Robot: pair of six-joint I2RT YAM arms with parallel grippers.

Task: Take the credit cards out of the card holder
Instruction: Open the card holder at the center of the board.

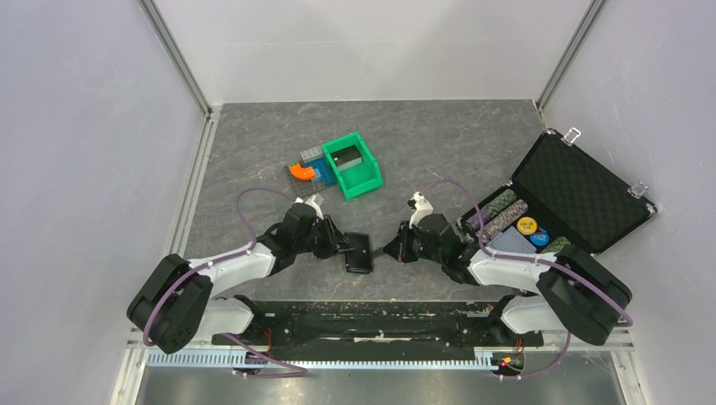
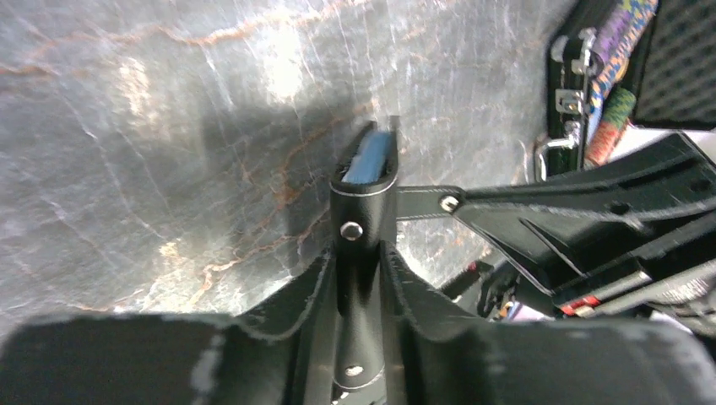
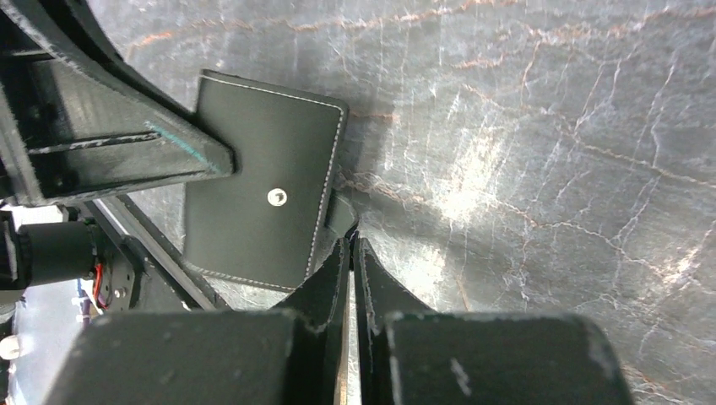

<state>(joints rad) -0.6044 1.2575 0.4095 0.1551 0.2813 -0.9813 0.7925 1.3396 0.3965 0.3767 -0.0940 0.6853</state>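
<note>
The card holder (image 1: 359, 253) lies between the two arms near the table's front. In the left wrist view it stands edge-on (image 2: 363, 211), with a black riveted edge and a blue credit card peeking out at its far end. My left gripper (image 1: 343, 245) (image 2: 361, 257) is shut on that edge. In the right wrist view one black stitched panel (image 3: 253, 169) shows, with a snap on it. My right gripper (image 1: 391, 251) (image 3: 353, 240) is shut, its tips pinching the holder's small closure strap (image 3: 338, 215) (image 2: 422, 202). No other credit card shows.
A green bin (image 1: 355, 164) with orange and blue pieces beside it stands at the back centre. An open black foam-lined case (image 1: 578, 190) holding poker chips (image 1: 507, 219) lies at the right, close to the right arm. White walls enclose the table.
</note>
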